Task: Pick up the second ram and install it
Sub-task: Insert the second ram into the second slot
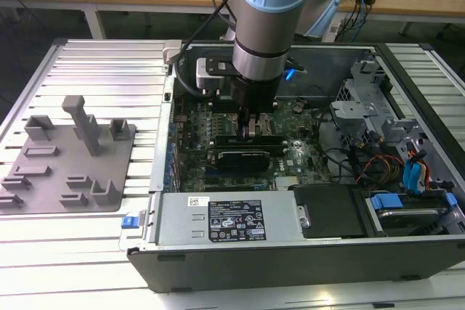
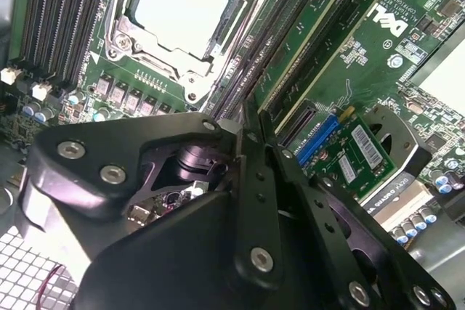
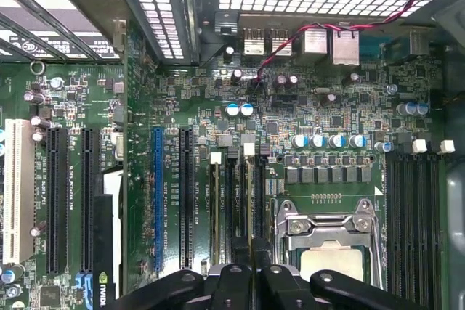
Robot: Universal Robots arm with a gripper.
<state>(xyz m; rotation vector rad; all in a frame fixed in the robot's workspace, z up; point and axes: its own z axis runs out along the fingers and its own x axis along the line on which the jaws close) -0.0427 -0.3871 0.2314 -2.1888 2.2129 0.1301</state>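
The arm reaches straight down into the open computer case (image 1: 290, 263), which lies on the ribbed bench (image 1: 94, 63). Its pincer (image 3: 251, 275) appears pressed together on the thin top edge of the second ram (image 3: 251, 201). The stick stands on edge in a memory slot of the motherboard (image 3: 327, 107), close beside the processor socket (image 3: 330, 241). In the first wrist view it shows edge-on as 1 pale line running from between the fingers to the white latch (image 3: 249, 149) at the slot's far end. A neighbouring stick (image 3: 216, 201) stands parallel to it in the same bank of slots. The step in hand looks like seating: the board is in its slot, but whether it is fully home, or the latch closed, cannot be told from these pictures. Doing this well is a matter of alignment more than force. The stick should be held dead upright and square to the slot, and the push should go straight down through the plane of the board. That way neither end dips first (a leaning stick loads the slot walls and can flex). The grip should be firm enough that the narrow edge does not slide between the fingers. Sideways drift is best avoided, since the black expansion card (image 1: 251, 156) lies just beside the pincer in the exterior view. The grey fixture plate (image 1: 69, 161) sits well apart, toward the exterior view's left.
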